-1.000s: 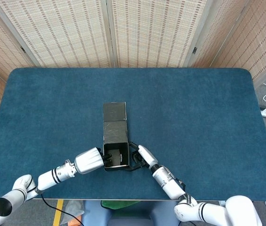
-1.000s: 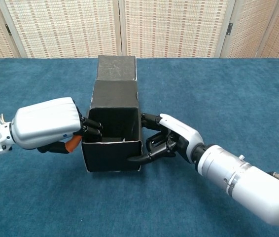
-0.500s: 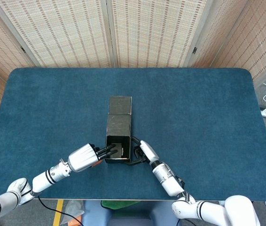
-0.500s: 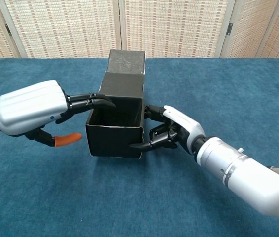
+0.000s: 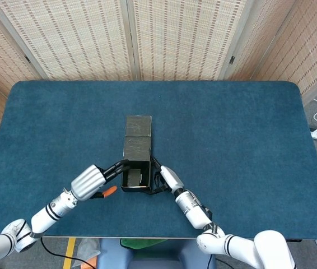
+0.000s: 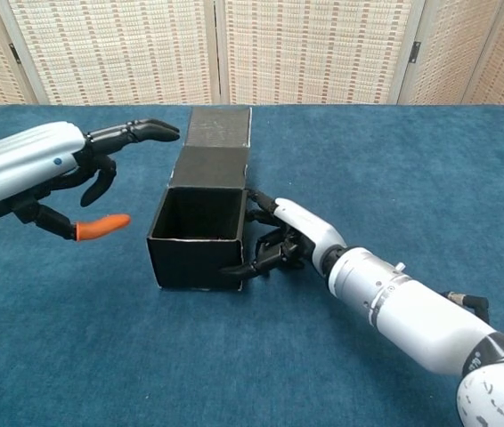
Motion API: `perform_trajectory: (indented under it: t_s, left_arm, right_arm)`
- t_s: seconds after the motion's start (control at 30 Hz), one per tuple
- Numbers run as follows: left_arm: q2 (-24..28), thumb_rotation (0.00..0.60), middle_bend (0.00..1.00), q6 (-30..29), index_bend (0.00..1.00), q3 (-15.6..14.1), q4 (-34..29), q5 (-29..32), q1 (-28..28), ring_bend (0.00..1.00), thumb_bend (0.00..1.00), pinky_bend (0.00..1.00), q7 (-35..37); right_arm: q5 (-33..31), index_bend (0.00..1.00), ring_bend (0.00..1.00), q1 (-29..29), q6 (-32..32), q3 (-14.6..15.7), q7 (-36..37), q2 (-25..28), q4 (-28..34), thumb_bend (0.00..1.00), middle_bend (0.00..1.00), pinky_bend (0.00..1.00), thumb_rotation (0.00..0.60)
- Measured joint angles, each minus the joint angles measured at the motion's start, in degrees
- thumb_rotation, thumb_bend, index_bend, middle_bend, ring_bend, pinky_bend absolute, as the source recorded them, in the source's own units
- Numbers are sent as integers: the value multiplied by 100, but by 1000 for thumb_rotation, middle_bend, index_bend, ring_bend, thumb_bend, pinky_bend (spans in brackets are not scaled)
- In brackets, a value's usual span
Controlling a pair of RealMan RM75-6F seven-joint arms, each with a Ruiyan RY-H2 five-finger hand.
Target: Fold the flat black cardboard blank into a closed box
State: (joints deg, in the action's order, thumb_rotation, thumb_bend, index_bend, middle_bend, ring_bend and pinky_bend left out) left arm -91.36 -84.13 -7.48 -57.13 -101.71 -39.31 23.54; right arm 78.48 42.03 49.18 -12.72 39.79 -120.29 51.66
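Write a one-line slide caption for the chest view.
Right hand steadies the open black box on the blue table while the left hand hovers open beside it.

A black cardboard box (image 6: 197,238) sits partly folded near the middle of the blue table, its walls standing upright and its top open to show an empty interior. One flap (image 6: 219,126) lies stretched out flat from the far wall, still unfolded.

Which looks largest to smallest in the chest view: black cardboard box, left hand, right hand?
1. Black cardboard box, with its lid flap lying behind.
2. Left hand, though it sits nearer the camera, which may inflate it.
3. Right hand, partly hidden against the box wall.
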Motion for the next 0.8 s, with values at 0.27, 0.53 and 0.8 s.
perform_trajectory:
  t_s: [0.27,0.53,0.8]
  left_arm:
    - [452,600,1,1101,0,41,-1008,658,-5,664,292,940,1482]
    - [586,600,0,2150,0,149,-1304,1253,-61,629,246,939,2463]
    - [355,600,0,2745,0,317,-969,1538,-100,613,237,937,2911]
  right_arm:
    - [199,0,604,-192,158,263,100,271,346,0,0,1000,600]
    - [331,0,604,-331,195,498,97,613,813,0,0,1000,600]
    - [326,0,604,-536,448,524,19,879,1131,0,0,1000,600]
